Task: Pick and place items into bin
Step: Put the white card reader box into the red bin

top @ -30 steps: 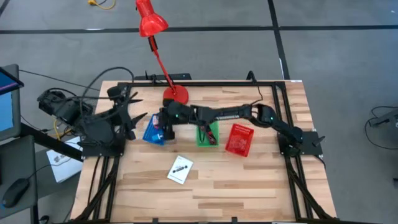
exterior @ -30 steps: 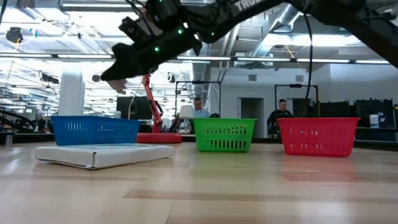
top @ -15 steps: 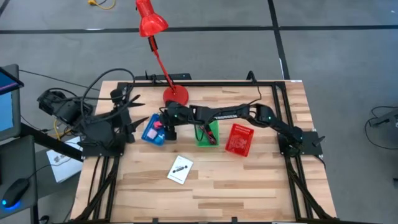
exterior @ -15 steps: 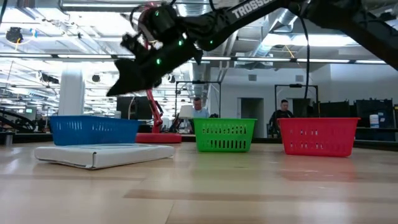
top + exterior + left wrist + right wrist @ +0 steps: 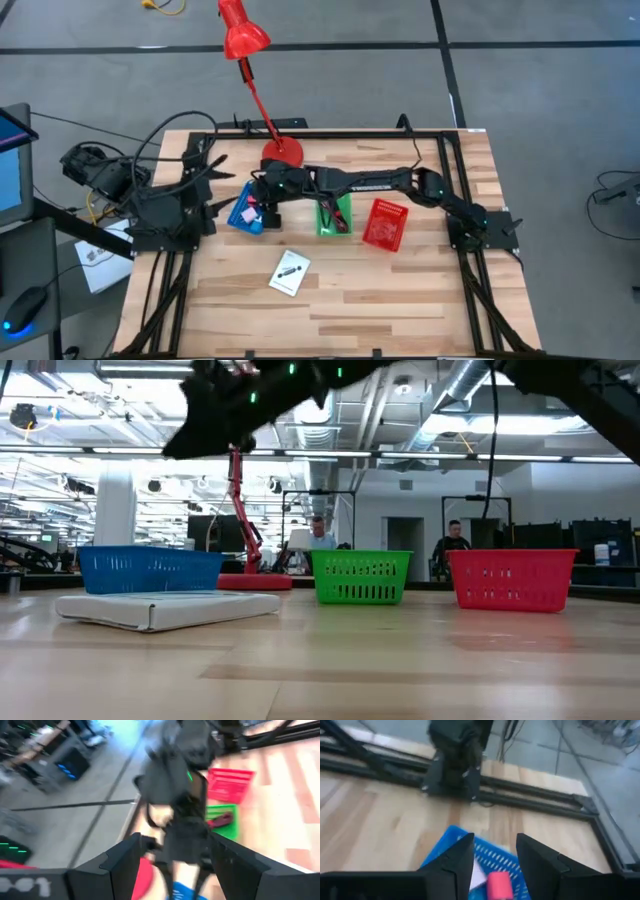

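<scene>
Wooden table (image 5: 400,300), framed by dark rails, carrying three small bins in a row: blue bin (image 5: 245,208), green bin (image 5: 334,215), red bin (image 5: 385,224). Red desk lamp (image 5: 245,40) standing with its base at the far edge, behind the blue bin. Right arm stretched across the table from its mount on the right side; right claw (image 5: 268,200) raised above the blue bin, fingers spread apart and empty in the right wrist view, with a pink cube (image 5: 498,885) lying in the bin directly beneath. Left arm folded at the left edge; left claw (image 5: 212,165) moving there, fingers apart, holding nothing. White flat box with black mark (image 5: 289,272) lying flat on the bare boards nearer the front, well apart from every bin. Dark red cable (image 5: 220,820) lying in the green bin. Judgement: the box is the remaining loose item; it lies toward the front edge from the right claw, its long axis slanted across the board grain, about equally reachable, though the right arm is the one at work.
</scene>
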You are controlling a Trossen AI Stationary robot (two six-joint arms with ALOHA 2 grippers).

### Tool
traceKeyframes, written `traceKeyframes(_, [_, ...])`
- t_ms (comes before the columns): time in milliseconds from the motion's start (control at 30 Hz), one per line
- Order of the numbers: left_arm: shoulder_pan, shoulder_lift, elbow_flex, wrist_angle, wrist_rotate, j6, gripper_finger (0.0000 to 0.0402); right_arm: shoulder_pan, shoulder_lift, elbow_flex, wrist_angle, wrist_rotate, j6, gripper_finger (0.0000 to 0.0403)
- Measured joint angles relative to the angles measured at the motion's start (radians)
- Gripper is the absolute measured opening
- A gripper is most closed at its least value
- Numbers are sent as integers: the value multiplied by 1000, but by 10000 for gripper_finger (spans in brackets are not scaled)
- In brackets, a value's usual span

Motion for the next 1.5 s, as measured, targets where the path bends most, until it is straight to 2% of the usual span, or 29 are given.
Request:
traceKeyframes(133, [0,15,0,3,81,-19,219,23,-29,93,-253,0,10,136])
traceKeyframes(300, [0,43,0,3,116,8,219,50,-102,208,-560,0,9,121])
traceKeyframes(400, [0,74,0,15,118,-22,219,72,-163,221,-785,-3,34,118])
traceKeyframes(533, [0,124,0,35,124,-43,219,119,-241,222,-997,-9,119,118])
traceKeyframes(600, [5,156,0,30,137,-27,219,147,-271,224,-1037,-9,165,117])
traceKeyframes(800, [16,279,0,27,342,-76,219,244,-256,223,-1108,-8,256,112])
traceKeyframes(967, [7,391,0,18,414,-291,219,304,-198,222,-1302,28,288,111])
traceKeyframes(1100, [-42,495,0,11,413,-371,219,314,-189,203,-1305,102,339,107])
traceKeyframes(1267, [-85,630,0,20,401,-480,219,304,-191,198,-1268,-22,255,107])
traceKeyframes(1367, [-113,664,0,-78,431,-531,219,288,-210,198,-1328,-34,264,107])
traceKeyframes(1500, [-164,645,-1,-398,449,-701,219,252,-294,198,-1327,-31,321,107])
